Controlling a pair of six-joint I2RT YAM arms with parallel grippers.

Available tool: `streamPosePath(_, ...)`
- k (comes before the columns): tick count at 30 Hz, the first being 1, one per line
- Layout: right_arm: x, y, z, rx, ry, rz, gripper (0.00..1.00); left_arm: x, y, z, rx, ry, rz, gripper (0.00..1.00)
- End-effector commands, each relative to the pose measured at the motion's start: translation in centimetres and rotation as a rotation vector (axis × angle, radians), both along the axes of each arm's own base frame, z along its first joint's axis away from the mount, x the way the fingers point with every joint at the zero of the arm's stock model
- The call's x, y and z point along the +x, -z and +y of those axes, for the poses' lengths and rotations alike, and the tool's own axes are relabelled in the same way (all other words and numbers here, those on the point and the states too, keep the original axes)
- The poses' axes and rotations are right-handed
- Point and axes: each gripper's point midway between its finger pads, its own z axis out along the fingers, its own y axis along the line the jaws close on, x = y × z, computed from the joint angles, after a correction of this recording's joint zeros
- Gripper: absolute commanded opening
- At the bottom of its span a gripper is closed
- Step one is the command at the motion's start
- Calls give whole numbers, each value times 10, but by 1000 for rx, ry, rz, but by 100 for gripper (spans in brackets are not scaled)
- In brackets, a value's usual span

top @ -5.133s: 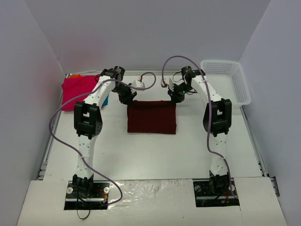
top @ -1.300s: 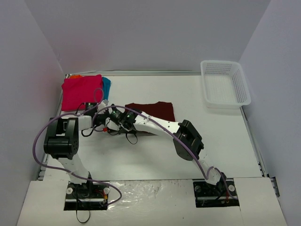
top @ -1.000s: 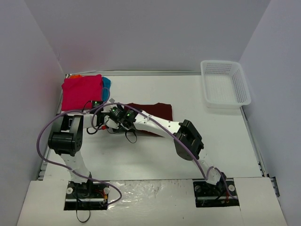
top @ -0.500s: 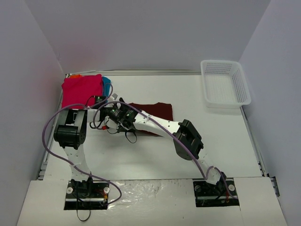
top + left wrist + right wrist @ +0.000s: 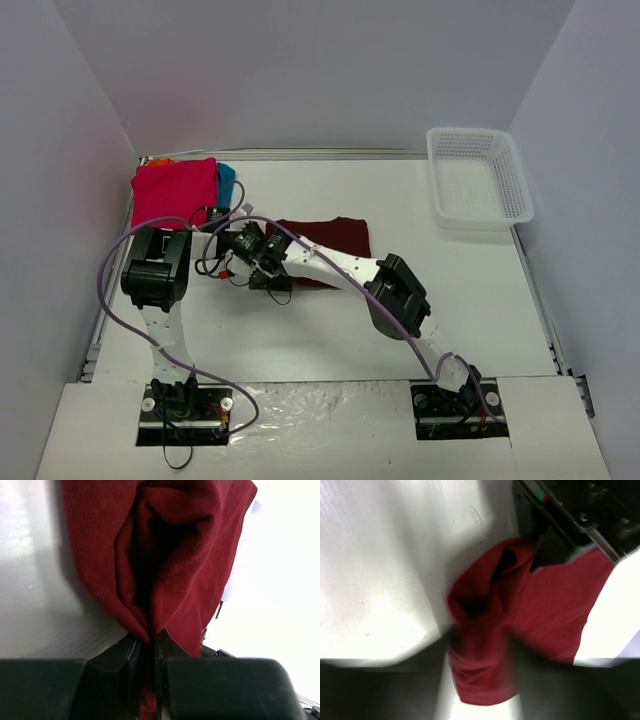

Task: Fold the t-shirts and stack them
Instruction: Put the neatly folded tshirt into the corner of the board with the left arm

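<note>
Pinching a fold of the maroon t-shirt, my left pincer is closed. Its two dark fingers are pressed together with the cloth caught in the narrow seam between them. From the tips the fabric bulges away in a deep, shadowed crease and then drapes down onto the pale desk ahead.

My right pincer sits just opposite, meeting the left one over the same bunched end of the shirt. Its fingers are a dark blur on either side of a hump of maroon cloth that runs between them. I cannot tell whether they are gripping it or only straddling it. Just ahead of this pincer, the left pincer's black body touches the far edge of the bunch.

Seen from above, both pincers crowd together at the shirt's left end. The rest of the shirt stretches off to the right of them, lying flat on the desk.

Beyond the left pincer, near it and toward the far left corner, lies the pink t-shirt. The teal t-shirt shows at its right edge, and a sliver of the orange t-shirt shows at its far edge. Well apart from both pincers, far off to the right, stands a white mesh basket.
</note>
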Motion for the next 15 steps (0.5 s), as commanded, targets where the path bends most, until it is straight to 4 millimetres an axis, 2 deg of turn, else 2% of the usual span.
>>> streamPosePath(1, -12, -17, 8, 32, -41, 22, 92, 11, -23, -12, -31, 43, -88, 2)
streamPosePath(2, -16, -17, 5, 32, -49, 40, 100, 11, -23, -11, -29, 44, -89, 2)
streamPosePath(3, -23, -31, 0, 47, -62, 55, 100, 11, -24, -11, -24, 47, -94, 2)
streamPosePath(4, -38, -24, -9, 36, -94, 122, 100, 12, -27, -11, -16, 52, -117, 2)
streamPosePath(5, -45, -43, -18, 66, -112, 135, 100, 12, -27, -10, -10, 55, -124, 2)
streamPosePath(7, -73, -50, -39, 67, -168, 247, 100, 8, -25, -9, 21, 79, -133, 2)
streamPosePath(8, -84, -44, -59, 32, -194, 290, 100, 12, -26, -7, 39, 76, -147, 2)
streamPosePath(9, -87, -69, -81, 58, -195, 288, 100, 10, -25, -5, 57, 85, -152, 2)
streamPosePath(10, -90, -74, -99, 51, -201, 305, 100, 10, -24, -3, 74, 86, -153, 2)
streamPosePath(11, -96, -70, -122, 36, -196, 351, 100, 13, -26, -2, 95, 91, -167, 2)
streamPosePath(12, -95, -86, -143, 51, -202, 339, 100, 7, -20, 2, 137, 92, -130, 3)
streamPosePath(13, -77, -90, -170, 70, -123, 331, 100, 8, -21, 6, 174, 110, -164, 2)
streamPosePath(14, -72, -91, -190, 71, -79, 321, 100, 12, -24, 8, 200, 107, -176, 2)
streamPosePath(15, -64, -91, -201, 86, -21, 315, 100, 10, -23, 12, 237, 105, -167, 2)
